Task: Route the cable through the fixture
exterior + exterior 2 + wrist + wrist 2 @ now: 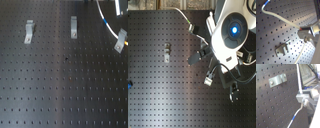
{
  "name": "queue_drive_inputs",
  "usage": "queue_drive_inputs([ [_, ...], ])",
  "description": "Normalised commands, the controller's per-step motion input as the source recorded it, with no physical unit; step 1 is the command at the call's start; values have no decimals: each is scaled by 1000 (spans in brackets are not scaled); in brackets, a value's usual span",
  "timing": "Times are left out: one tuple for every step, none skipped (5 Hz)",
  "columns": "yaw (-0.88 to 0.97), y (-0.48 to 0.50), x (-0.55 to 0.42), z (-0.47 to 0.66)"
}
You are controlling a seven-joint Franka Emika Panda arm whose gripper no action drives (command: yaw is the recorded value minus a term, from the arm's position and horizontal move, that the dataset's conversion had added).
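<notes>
The white cable point(102, 14) curves down from the top right of the first exterior view to the right-hand grey fixture clip point(120, 41), with a short blue band point(105, 23) on it. In the first wrist view the cable point(281, 20) runs from its blue band point(266, 3) to my gripper point(301, 29), which is shut on it. In the second wrist view the cable point(299, 81) passes the clip point(303, 97) and goes on to a blue band point(293, 117). In the second exterior view the arm hides the gripper; the cable point(183, 14) shows near the top.
Two more grey clips point(29, 31) point(74, 26) stand on the black perforated board point(60, 85) along the back of the first exterior view. A clip point(283, 48) shows in the first wrist view and another point(278, 80) in the second wrist view. The arm body point(234, 30) covers the second exterior view's right.
</notes>
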Motion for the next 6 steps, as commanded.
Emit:
queue_drive_inputs([
  [3,-102,45,-1],
  [351,-64,-370,345],
  [706,-72,-203,383],
  [786,-32,-143,377],
  [866,-8,-67,417],
  [857,1,-72,409],
])
